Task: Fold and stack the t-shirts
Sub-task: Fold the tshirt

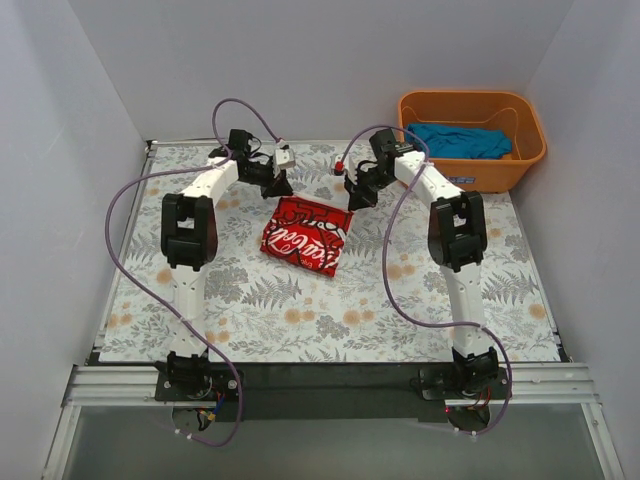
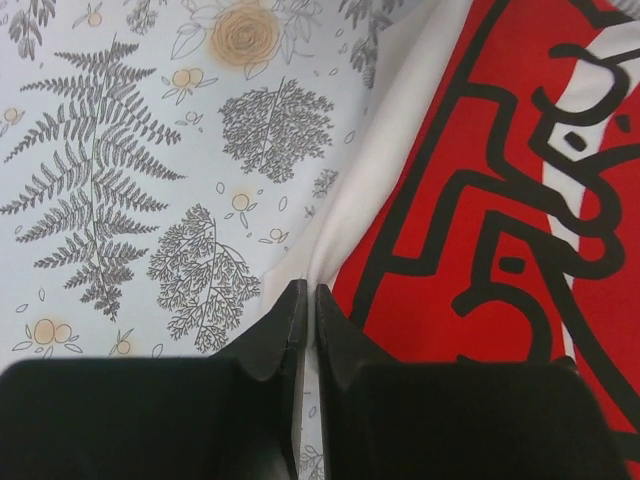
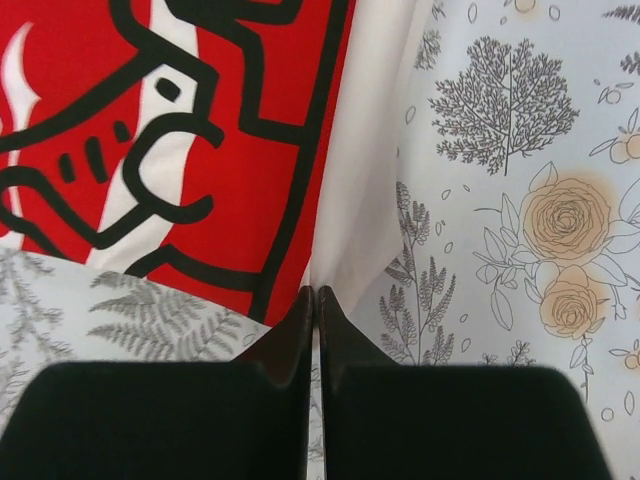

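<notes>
While both tools (image 2: 305,292) (image 3: 312,294) pinch the red t-shirt (image 1: 305,236), the basket (image 1: 472,96) holds the teal t-shirt (image 1: 460,140).

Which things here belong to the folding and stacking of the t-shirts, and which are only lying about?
Belong to the job:
red t-shirt, pinched at its white edge by the left gripper and the right gripper
teal t-shirt, in the orange basket

Only lying about:
orange basket
flowered table cover

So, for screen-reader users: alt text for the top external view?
A folded red t-shirt lies on a floral table, both arms' jaws shut on its far corners. An orange basket holding a teal t-shirt sits far right.
</notes>
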Available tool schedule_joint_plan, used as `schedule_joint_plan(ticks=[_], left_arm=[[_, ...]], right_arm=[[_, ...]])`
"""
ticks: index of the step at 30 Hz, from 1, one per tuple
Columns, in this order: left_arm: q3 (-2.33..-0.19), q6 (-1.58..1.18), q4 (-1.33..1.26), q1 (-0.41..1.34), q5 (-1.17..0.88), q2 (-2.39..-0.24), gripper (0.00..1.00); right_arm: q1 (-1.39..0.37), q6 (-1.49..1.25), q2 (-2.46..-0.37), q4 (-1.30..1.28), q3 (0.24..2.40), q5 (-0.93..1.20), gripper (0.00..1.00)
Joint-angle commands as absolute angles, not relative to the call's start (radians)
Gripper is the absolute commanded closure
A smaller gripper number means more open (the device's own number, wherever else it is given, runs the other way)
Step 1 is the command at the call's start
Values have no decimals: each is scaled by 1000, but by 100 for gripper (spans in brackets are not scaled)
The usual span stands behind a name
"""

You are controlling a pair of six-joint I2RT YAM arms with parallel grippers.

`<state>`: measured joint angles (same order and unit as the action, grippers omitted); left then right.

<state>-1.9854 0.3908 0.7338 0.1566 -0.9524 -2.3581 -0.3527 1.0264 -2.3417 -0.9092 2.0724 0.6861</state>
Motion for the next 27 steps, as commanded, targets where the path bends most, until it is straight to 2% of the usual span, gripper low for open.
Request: schedule_joint_plan(ticks=[1,9,19,23,27], left_arm=[[-1973,361,611,152,-841,-2385,100],[-1841,301,623,202,-755,-2332,100],[-1412,247,664,232,-879,-1987,100],[-1388,193,664,210,-882,-1934,100],[-1483,134,699,172,-923,-1963,100]], right_arm=[[-328,1035,-2399,-945,2138,600,99],[-334,1049,-2473,-910,2148,514,99],[-370,1068,-2266,-911,1838,543,99],[-379,1037,-2177,-908,1778,574,99],[-377,1022,-2174,-910,1805,578,99]])
